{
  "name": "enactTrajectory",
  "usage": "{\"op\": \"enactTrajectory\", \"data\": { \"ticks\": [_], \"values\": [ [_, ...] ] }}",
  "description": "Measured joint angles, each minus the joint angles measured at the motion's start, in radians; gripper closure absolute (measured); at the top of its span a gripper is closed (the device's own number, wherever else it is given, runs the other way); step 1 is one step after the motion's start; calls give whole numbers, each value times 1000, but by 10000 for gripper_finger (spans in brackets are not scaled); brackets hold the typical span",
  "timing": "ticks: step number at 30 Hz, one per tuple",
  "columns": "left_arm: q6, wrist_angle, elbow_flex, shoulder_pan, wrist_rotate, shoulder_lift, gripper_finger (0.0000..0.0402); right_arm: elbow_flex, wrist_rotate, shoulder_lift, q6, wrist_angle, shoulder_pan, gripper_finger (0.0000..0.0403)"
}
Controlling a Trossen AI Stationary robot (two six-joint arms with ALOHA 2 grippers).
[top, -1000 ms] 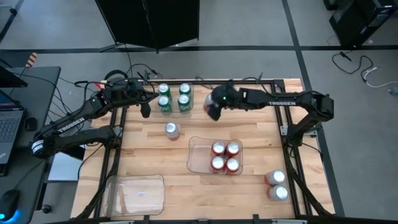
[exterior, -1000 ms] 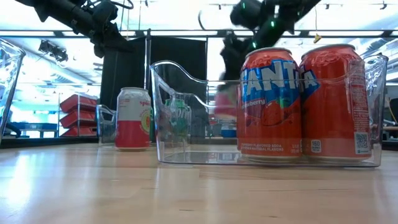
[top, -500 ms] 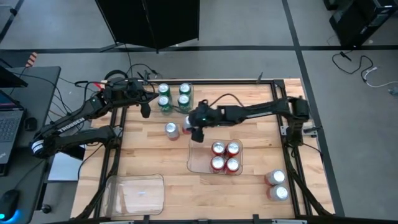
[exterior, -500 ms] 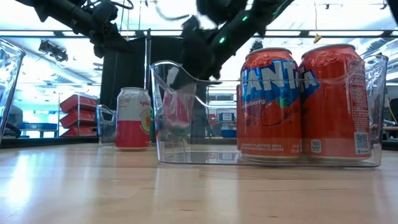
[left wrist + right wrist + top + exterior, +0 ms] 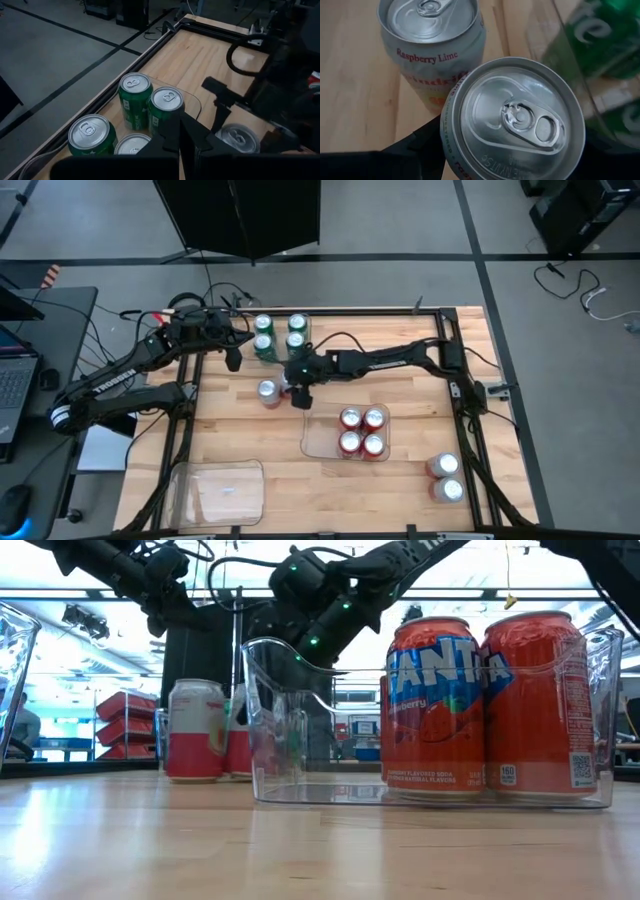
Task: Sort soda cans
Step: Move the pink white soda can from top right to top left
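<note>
High view, going left to right: the left tool (image 5: 233,358) hangs with its fingers closed and empty just beside the four green cans (image 5: 280,338) in their clear tray. Next, a silver-white can (image 5: 267,392) stands on the worktop (image 5: 240,430) just left of the right tool (image 5: 298,392), which grips a second silver-white can (image 5: 512,120) upright between its fingers. Farther right, four red cans (image 5: 362,431) sit in another tray (image 5: 312,435); two more silver-white cans (image 5: 445,477) stand close together at the worktop's right edge.
</note>
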Motion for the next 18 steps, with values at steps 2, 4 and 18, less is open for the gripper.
{"op": "enactTrajectory", "data": {
  "ticks": [2, 4, 18],
  "values": [
    [0, -1, 0, 0, 0, 0, 402, 27, -20, 17, -9, 1, 7, 120],
    [1, -1, 0, 0, 0, 0, 401, 52, -27, 36, -21, 3, 18, 120],
    [1, -51, 0, 0, 12, 0, 402, 132, -87, 94, -41, 5, 46, 120]
  ]
}}
